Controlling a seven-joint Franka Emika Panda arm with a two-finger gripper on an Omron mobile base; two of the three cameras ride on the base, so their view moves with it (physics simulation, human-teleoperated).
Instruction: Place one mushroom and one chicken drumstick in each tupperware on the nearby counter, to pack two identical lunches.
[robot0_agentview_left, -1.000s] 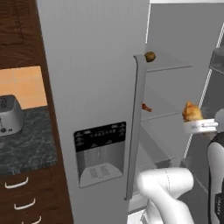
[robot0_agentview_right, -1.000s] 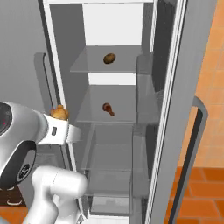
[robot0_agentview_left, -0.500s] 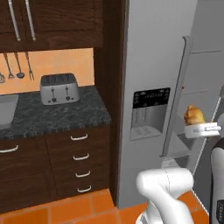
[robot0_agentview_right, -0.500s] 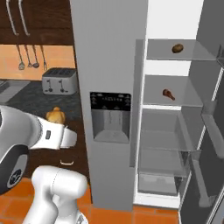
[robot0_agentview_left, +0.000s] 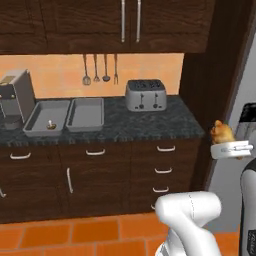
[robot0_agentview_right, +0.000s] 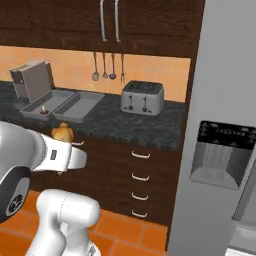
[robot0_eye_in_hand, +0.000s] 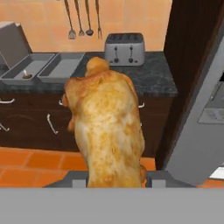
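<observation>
My gripper (robot0_eye_in_hand: 116, 178) is shut on a golden-brown chicken drumstick (robot0_eye_in_hand: 107, 127), which stands upright between the jaws. That drumstick (robot0_agentview_left: 221, 132) sits above the white hand (robot0_agentview_left: 231, 149), to the right of the counter (robot0_agentview_left: 150, 124) and in front of its cabinets. Two grey tupperware trays lie side by side at the counter's left. The left tupperware (robot0_agentview_left: 35, 122) holds one small mushroom (robot0_agentview_left: 50, 125). The right tupperware (robot0_agentview_left: 86, 116) looks bare inside. From the other side I see the drumstick (robot0_agentview_right: 62, 133), the mushroom (robot0_agentview_right: 44, 111) and both trays (robot0_agentview_right: 55, 97) (robot0_agentview_right: 82, 106).
A grey toaster (robot0_agentview_left: 145, 95) stands on the counter right of the trays. A coffee machine (robot0_agentview_left: 12, 97) is at the far left. Utensils (robot0_agentview_left: 100, 67) hang on the orange wall. The grey fridge (robot0_agentview_right: 220, 150) rises on the right. Drawers with silver handles (robot0_agentview_left: 162, 170) face the orange tiled floor.
Both base views have swung from the open fridge to the counter, so the base has moved. The drumstick stays in the shut gripper, held the same way.
</observation>
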